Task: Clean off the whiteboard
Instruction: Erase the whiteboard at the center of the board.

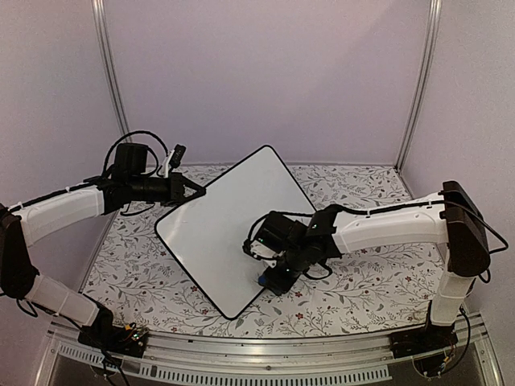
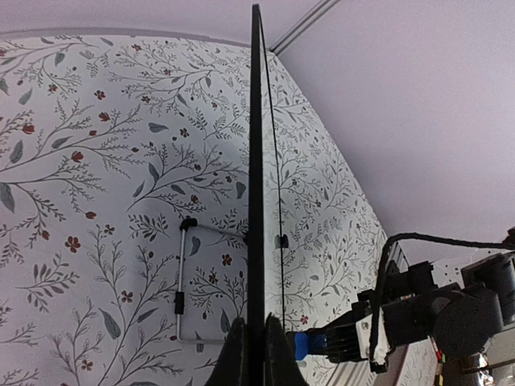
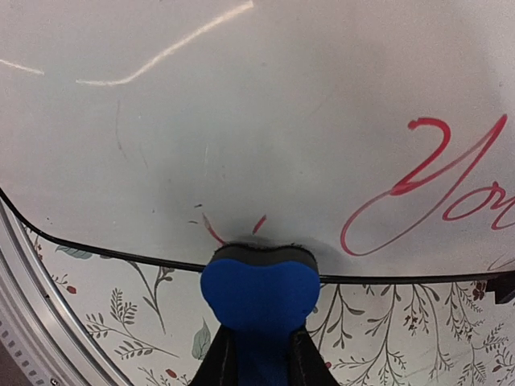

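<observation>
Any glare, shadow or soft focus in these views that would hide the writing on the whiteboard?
Right wrist: bright reflection streaks cross the whiteboard upper left, clear of the red writing, which reads sharp; the blue eraser casts a soft shadow. Left wrist: the left gripper is dark and blurred at the bottom edge. Top external: even light, only a faint glare streak on the whiteboard near the left gripper.

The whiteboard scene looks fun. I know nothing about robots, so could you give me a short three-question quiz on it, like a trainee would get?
1. True or false: the left tool is clamped on the rim of the whiteboard.
2. What is the right tool holding against the board? A) a marker B) a blue eraser C) a cloth
3. What colour is the handwriting left on the board?

Key: 1 true; 2 B; 3 red.
</observation>
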`<control>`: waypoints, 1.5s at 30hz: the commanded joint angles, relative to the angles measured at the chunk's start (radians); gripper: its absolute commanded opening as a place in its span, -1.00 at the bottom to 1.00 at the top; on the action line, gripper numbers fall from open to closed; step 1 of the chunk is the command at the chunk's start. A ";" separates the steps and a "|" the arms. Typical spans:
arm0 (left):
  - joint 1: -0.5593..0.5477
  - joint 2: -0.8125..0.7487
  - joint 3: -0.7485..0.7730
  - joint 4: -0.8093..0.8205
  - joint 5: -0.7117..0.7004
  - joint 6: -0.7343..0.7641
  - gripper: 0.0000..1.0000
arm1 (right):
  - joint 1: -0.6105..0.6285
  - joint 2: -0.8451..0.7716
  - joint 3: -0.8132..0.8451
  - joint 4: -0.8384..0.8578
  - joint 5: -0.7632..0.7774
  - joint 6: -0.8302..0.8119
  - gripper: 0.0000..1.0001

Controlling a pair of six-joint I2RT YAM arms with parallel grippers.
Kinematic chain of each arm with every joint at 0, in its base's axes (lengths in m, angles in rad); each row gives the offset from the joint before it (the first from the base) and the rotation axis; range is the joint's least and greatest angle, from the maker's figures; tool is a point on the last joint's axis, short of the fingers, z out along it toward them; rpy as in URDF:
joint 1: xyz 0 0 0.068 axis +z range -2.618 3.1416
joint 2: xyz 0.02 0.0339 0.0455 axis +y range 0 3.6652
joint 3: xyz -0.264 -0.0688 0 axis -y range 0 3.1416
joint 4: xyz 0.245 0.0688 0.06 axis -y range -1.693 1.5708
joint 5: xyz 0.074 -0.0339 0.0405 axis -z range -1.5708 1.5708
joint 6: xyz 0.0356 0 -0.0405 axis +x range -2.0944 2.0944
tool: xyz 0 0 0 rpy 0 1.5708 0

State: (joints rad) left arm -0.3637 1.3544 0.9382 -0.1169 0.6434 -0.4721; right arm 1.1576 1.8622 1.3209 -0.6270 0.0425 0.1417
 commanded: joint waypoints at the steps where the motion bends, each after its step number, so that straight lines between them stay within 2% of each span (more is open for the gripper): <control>1: 0.006 0.012 -0.006 -0.025 -0.050 0.023 -1.00 | 0.010 -0.014 0.009 -0.042 0.013 0.000 -0.85; 8: 0.006 0.011 -0.006 -0.025 -0.057 0.022 -1.00 | 0.011 -0.050 0.115 -0.026 0.053 -0.032 -0.85; 14: 0.007 -0.006 -0.009 -0.030 -0.095 0.025 -1.00 | 0.011 -0.008 0.222 -0.009 0.070 -0.080 -0.85; 21: 0.012 -0.003 -0.010 -0.023 -0.082 0.022 -1.00 | 0.011 0.054 0.219 -0.001 0.040 -0.112 -0.85; 37: 0.021 -0.001 -0.012 -0.016 -0.067 0.016 -1.00 | 0.012 0.102 0.186 -0.193 -0.014 -0.121 -0.85; 45: 0.022 -0.003 -0.012 -0.014 -0.062 0.014 -1.00 | 0.017 0.126 0.160 -0.198 -0.032 -0.120 -0.85</control>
State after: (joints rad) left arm -0.3588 1.3502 0.9379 -0.1200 0.6395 -0.4728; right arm 1.1652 1.9556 1.4971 -0.8047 0.0307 0.0238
